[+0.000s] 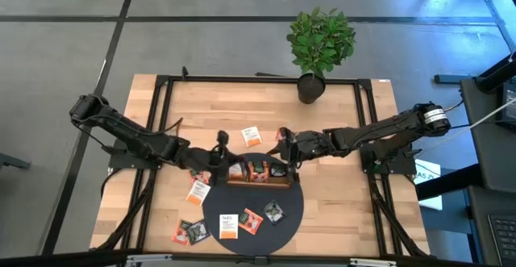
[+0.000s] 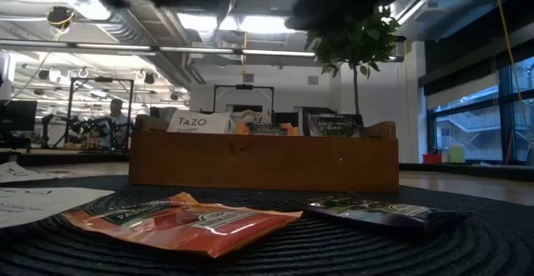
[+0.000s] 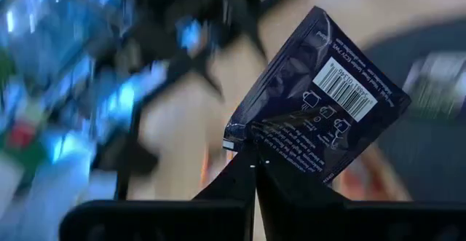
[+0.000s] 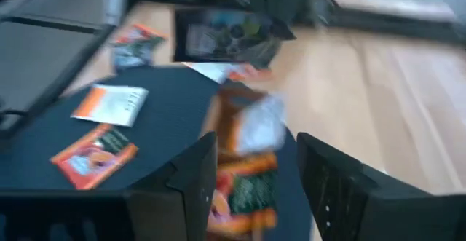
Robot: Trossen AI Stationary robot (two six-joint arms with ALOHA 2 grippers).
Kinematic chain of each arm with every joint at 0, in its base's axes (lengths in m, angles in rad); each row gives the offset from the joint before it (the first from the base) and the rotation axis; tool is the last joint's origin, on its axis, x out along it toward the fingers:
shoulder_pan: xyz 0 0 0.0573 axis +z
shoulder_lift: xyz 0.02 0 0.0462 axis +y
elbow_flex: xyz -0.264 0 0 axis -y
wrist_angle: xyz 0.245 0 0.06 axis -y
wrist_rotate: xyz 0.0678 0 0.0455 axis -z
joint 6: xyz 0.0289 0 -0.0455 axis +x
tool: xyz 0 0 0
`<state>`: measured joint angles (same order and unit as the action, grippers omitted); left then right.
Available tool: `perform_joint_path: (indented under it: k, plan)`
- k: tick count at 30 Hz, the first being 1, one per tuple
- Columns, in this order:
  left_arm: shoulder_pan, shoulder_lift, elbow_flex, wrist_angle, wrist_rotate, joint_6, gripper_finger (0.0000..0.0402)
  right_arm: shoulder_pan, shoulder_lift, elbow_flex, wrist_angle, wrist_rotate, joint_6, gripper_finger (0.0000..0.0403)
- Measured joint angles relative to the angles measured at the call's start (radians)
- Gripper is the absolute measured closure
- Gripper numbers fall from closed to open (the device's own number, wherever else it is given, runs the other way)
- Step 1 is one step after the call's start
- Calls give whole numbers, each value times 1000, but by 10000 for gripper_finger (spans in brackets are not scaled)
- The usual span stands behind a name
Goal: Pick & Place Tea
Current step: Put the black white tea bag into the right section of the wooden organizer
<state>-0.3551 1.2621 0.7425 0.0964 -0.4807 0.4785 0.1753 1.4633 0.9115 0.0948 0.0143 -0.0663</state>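
Left claw [image 3: 255,170] pinched tight on lower corner of dark tea sachet [image 3: 320,99]; sachet sticks up tilted beyond fingertips, barcode side facing us. We see this claw [image 1: 219,154] at left end of wooden tray [image 1: 258,178]. Right claw [image 4: 251,179] part open, holding nothing, just above tray's right end, tray sachets [image 4: 244,153] right beneath it. More sachets on round dark mat [image 1: 298,210] and desk [image 1: 339,114]: orange one [image 2: 179,219], dark one [image 2: 380,212].
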Motion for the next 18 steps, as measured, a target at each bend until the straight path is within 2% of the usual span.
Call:
perform_joint_path:
  k: [6, 10, 14, 18]
  plan:
    - [4, 0, 0, 237, 224, 165, 399, 0, 29, 0, 227, -170, -59, 214]
    - [3, -1, 0, 324, 319, 279, 399, 0, 59, 0, 345, -176, -50, 214]
    - [6, -1, 0, 392, 399, 363, 398, 0, 98, 0, 434, -211, -44, 214]
    - [6, -1, 0, 432, 414, 408, 398, 0, 145, 0, 554, -288, -19, 214]
